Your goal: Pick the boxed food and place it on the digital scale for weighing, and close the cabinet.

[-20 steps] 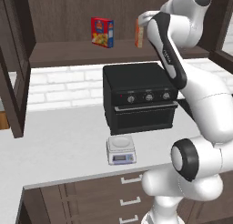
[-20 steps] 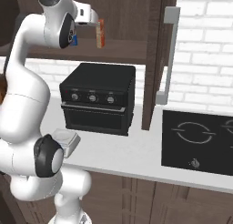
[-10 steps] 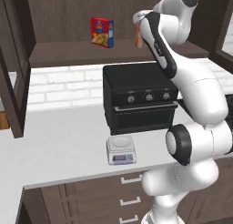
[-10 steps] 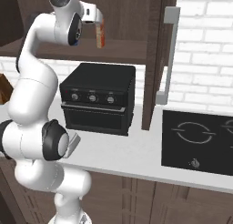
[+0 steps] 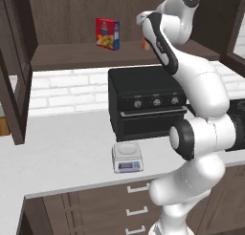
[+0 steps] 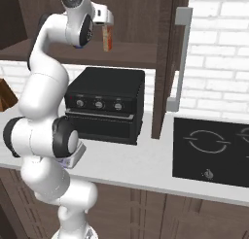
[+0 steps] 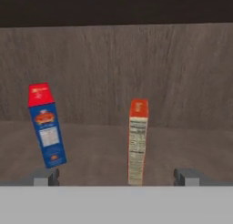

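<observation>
Boxed food (image 7: 138, 141) stands upright near red-and-blue box (image 7: 46, 125); fingers (image 7: 45, 176) spread wide, not yet closed.

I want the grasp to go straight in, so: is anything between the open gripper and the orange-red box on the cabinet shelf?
Nothing visible. In the hand view the boxed food stands upright on the shelf, between the two spread fingertips. The red-and-blue box stands apart at its left in that view, clear of the approach.

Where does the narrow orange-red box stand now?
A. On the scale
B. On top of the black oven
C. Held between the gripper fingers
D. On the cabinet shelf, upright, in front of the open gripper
D: the boxed food stands upright on the cabinet shelf, between and beyond the open gripper fingertips, untouched.
</observation>
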